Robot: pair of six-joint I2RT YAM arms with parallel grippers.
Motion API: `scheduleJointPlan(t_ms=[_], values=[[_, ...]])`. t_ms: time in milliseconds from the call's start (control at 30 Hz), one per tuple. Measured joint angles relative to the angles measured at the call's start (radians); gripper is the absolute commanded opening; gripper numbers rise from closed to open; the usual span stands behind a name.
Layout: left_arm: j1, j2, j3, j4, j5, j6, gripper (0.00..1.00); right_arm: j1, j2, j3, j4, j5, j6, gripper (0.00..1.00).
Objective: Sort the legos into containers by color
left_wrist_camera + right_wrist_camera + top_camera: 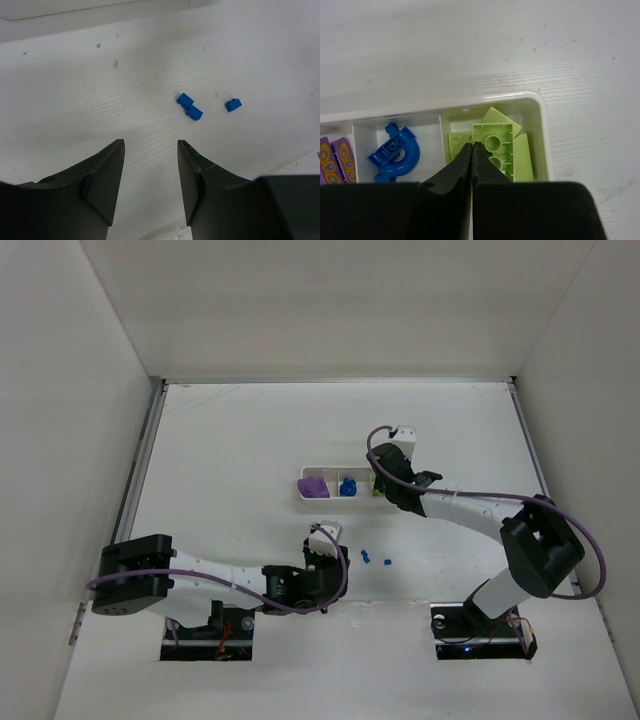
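Observation:
The white tray (pixel 300 483) lies at mid table. Its left compartment holds purple pieces (pixel 312 486), the middle one a blue curved piece (pixel 348 486). In the right wrist view the tray's rim (pixel 541 102) frames purple pieces (pixel 337 160), the blue curved piece (pixel 395 152) and several yellow-green blocks (pixel 497 150) in the right compartment. My right gripper (pixel 472 145) is shut, its tips at the left edge of an upturned green block; it also shows in the top view (pixel 384 486). My left gripper (pixel 150 145) is open and empty above the table. Three tiny dark-blue bricks (pixel 194 113) lie ahead of it to the right.
Two of the blue bricks touch each other; the third (pixel 233 104) lies apart to their right. In the top view they (pixel 366 557) lie between the two arms, below the tray. White walls enclose the table on three sides.

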Motion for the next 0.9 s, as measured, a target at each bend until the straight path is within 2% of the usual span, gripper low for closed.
scheduleJointPlan(t_ms=[200,333,400,667,900], values=[[-0.003,0.005,0.008,0.001,0.002,0.000,0.43,-0.002,-0.008,-0.036,0.015,0.001,0.011,0.07],[-0.006,0.026,0.029,0.002,0.010,0.001,0.44,-0.011,-0.025,-0.060,0.015,0.000,0.025,0.32],[-0.006,0.040,0.039,0.004,0.013,0.002,0.44,-0.014,-0.031,-0.060,0.016,0.000,0.030,0.38],[-0.005,0.089,0.064,0.007,0.021,0.008,0.43,-0.019,-0.138,-0.070,0.014,-0.008,0.031,0.39],[0.003,0.150,0.111,0.021,0.023,0.032,0.43,-0.005,-0.383,-0.159,0.019,-0.011,0.065,0.16]])
